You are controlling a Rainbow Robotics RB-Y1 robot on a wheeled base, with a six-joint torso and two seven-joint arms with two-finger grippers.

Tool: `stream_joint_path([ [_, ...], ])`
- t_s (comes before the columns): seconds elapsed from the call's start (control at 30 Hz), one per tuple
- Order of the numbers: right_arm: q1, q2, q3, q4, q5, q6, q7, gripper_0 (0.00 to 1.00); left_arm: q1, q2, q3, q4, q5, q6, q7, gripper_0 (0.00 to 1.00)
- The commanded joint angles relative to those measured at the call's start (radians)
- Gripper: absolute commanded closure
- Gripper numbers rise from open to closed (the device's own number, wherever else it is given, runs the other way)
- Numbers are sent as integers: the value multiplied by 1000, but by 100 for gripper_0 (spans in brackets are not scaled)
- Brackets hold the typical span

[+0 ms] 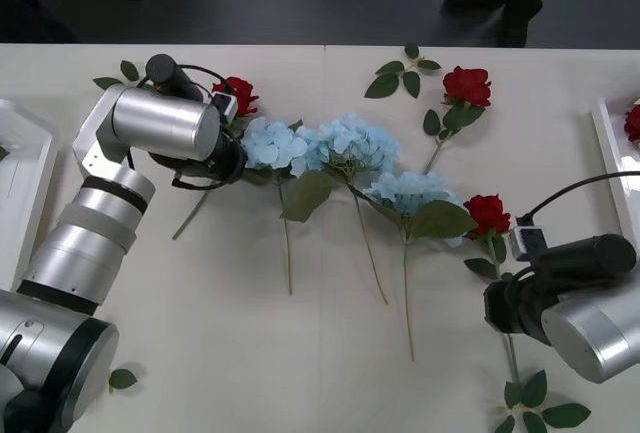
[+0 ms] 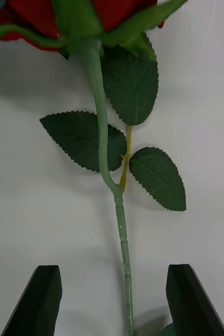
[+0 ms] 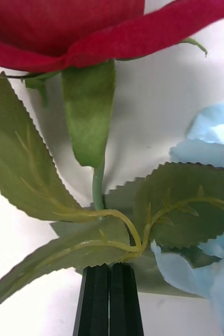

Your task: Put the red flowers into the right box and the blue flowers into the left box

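Three blue flowers [image 1: 350, 143] lie in a row mid-table. One red flower [image 1: 238, 95] lies at their left end, under my left arm [image 1: 165, 123]. Its stem [image 3: 97, 184] runs under its leaves straight to the tips of my left gripper [image 3: 110, 269], which is shut on it low over the table. Another red flower [image 1: 487, 213] lies near the right; its stem [image 2: 123, 247] passes between the open fingers of my right gripper [image 2: 112, 270]. A third red flower [image 1: 467, 85] lies at the back. The left box [image 1: 25, 153] and right box [image 1: 612, 143] sit at the table's sides.
A red bloom [image 1: 632, 123] shows inside the right box at the frame edge. Loose leaf sprigs lie at the back [image 1: 400, 71], the front right [image 1: 540, 403] and the front left [image 1: 122, 378]. Bare tabletop spreads at the front centre.
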Motion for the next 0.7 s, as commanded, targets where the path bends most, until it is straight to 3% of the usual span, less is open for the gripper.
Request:
stream_joint_path([
  [0.03, -5, 4, -7, 23, -7, -31, 55, 42, -32, 73, 18, -96, 75, 69, -58, 100],
  [0.3, -5, 4, 5, 104, -7, -99, 74, 42, -18, 162, 18, -204, 192, 182, -63, 100],
  [0.57, -10, 3, 25, 195, -9, -186, 101, 42, 129, 202, 93, -454, 321, 192, -117, 100],
  [0.7, -13, 3, 29, 214, -9, -209, 108, 42, 180, 191, 144, -506, 344, 192, -178, 100],
])
